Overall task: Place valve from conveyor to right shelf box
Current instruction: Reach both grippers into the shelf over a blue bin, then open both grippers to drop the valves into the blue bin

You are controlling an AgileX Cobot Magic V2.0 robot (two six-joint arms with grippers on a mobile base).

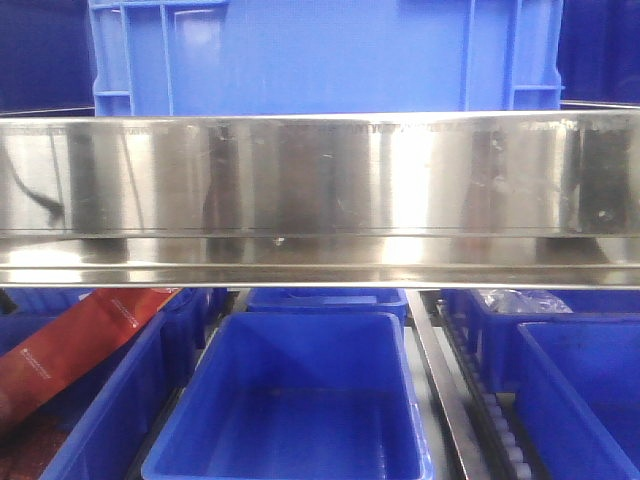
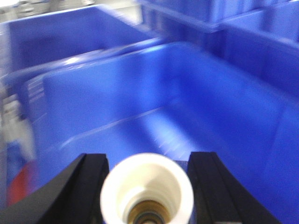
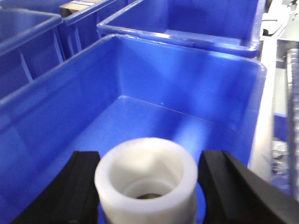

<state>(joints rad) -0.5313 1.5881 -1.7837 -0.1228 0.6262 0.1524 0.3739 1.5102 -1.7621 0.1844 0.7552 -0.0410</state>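
left pincer [image 2: 148, 161] first: on my left wrist feed its two black fingers [image 2: 88, 186] stand at the bottom edge of the frame, clenched on a white valve [image 2: 147, 191] whose round open end faces the camera, a brownish ring showing deep inside. the picture is smeared, so i can't read finer detail. behind it a blue bin [image 2: 196, 93] fills the middle and right of the frame, its floor bare.

the right pincer [image 3: 150, 156] looks much the same on the right wrist feed: black fingers [image 3: 84, 186] at bottom left and bottom right, grasping a second white valve [image 3: 145, 182] at bottom centre. it hangs above the near end of a deep blue box [image 3: 187, 79], with more blue boxes at the top and upper left.

the front camera shows neither arm. a shiny steel shelf beam [image 1: 320, 180] runs across the middle of the frame, with a blue crate [image 1: 320, 50] above it. below sits a row of blue bins; the centre bin [image 1: 300, 420] is open, a red packet [image 1: 70, 345] leans in the lower left one, and a clear bag [image 1: 520, 298] lies in the one at right.
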